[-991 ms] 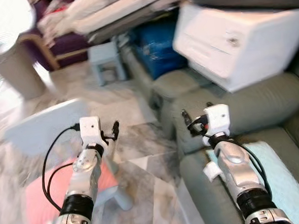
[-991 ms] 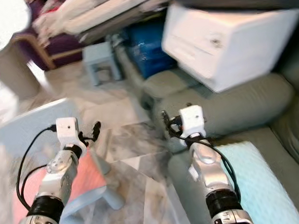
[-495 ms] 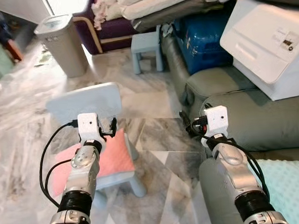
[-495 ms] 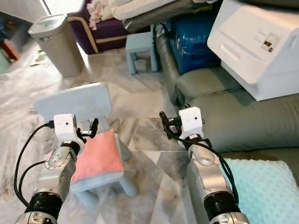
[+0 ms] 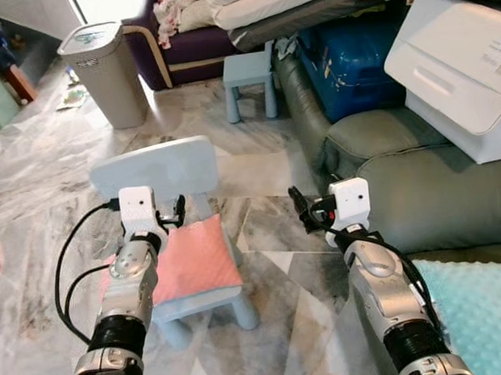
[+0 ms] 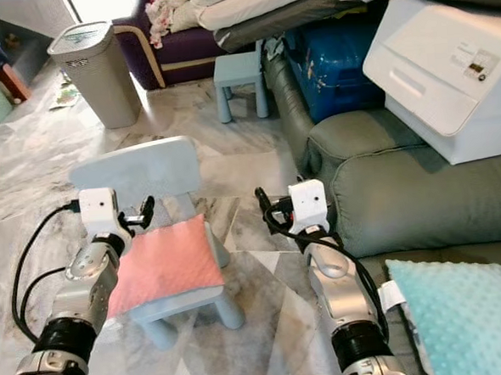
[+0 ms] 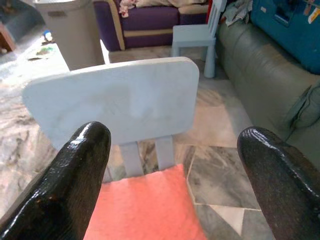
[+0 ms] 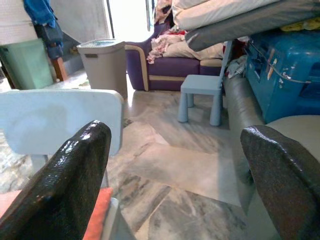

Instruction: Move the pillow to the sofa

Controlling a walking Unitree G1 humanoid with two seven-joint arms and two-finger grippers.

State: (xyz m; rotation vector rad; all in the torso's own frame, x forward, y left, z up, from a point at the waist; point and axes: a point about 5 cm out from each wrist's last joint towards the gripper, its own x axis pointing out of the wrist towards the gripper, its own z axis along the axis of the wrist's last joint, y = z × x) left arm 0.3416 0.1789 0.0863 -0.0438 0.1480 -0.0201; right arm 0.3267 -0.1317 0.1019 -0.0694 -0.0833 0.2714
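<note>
A pink pillow (image 5: 196, 263) lies flat on the seat of a small pale-blue chair (image 5: 156, 166) standing on the marble floor. My left gripper (image 5: 174, 211) hovers open well above the pillow, in front of the chair back; the left wrist view shows the pillow (image 7: 145, 205) below its spread fingers (image 7: 85, 165). Open and holding nothing, my right gripper (image 5: 301, 211) hangs over the floor between the chair and the grey sofa (image 5: 429, 193). The sofa runs along my right side.
A turquoise pillow (image 5: 483, 309) lies on the sofa seat at lower right. A white appliance (image 5: 464, 64) rests on the sofa further back. Beyond stand a blue case (image 5: 353, 62), a small blue stool (image 5: 250, 77), a grey bin (image 5: 107, 73) and a purple armchair (image 5: 183, 51).
The camera has swung left and steadied, so the chair and pink pillow now sit nearer the middle. Both grippers stay open in much the same pose.
</note>
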